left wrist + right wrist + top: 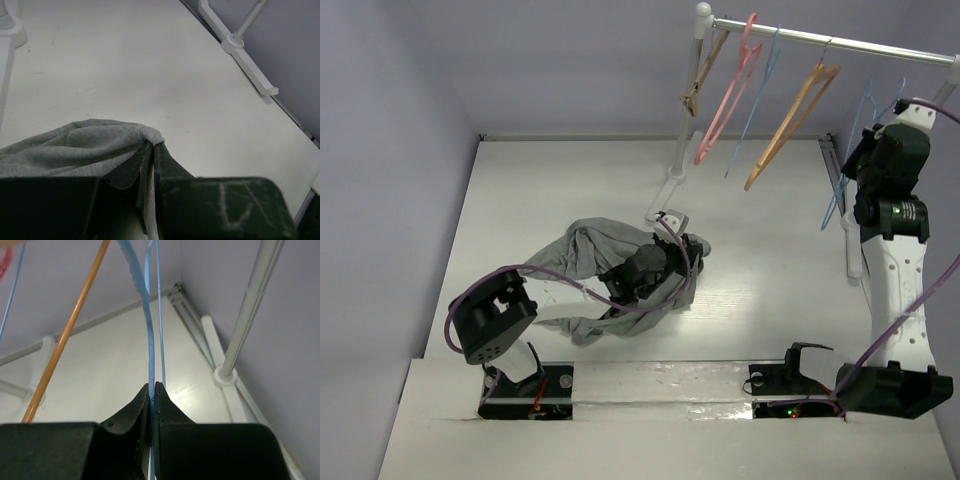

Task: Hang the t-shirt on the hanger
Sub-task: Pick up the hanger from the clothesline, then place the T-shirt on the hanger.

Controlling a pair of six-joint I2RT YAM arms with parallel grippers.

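While left end effector (pixel 152 145) pinches t-shirt (pixel 75 145), right end effector (pixel 151 388) clamps hanger (pixel 149 345).

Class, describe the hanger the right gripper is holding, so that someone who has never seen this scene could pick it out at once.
Find the clothes rail at the back right. Below its right-hand end, beyond the orange hanger, is a thin light-blue hanger. It alone is pinched between the shut fingers of the right gripper; its neighbours hang free.
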